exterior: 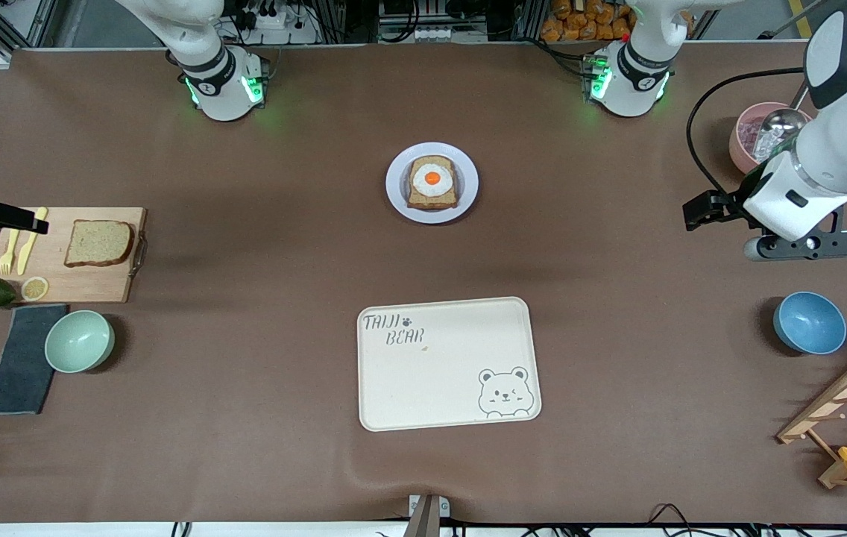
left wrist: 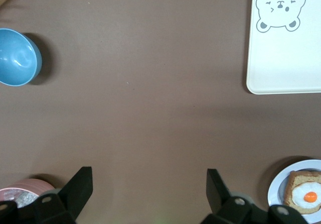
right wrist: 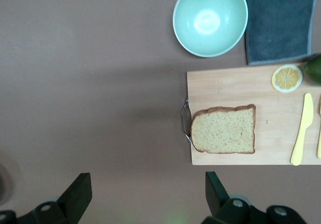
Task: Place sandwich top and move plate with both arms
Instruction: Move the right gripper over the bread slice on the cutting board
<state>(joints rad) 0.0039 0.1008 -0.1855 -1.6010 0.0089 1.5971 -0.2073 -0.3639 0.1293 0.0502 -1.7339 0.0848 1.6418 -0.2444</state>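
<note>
The plate (exterior: 396,183) lies in the middle of the table, toward the robots' bases, and carries a toast slice topped with a fried egg (exterior: 432,181). The sandwich top (exterior: 98,242), a plain brown bread slice, lies on a wooden cutting board (exterior: 65,280) at the right arm's end. My right gripper (right wrist: 148,194) hangs open and empty over bare table beside the board's metal handle; the bread (right wrist: 223,130) lies a short way off. My left gripper (left wrist: 149,191) is open and empty over bare table at the left arm's end, with the plate (left wrist: 277,186) well off to one side.
A cream tray with a bear drawing (exterior: 447,363) lies nearer the front camera than the plate. On the board are a yellow knife (exterior: 30,239), a fork and a lemon slice. A green bowl (exterior: 79,341), grey cloth, blue bowl (exterior: 809,322), pink bowl (exterior: 755,134) and wooden rack stand around.
</note>
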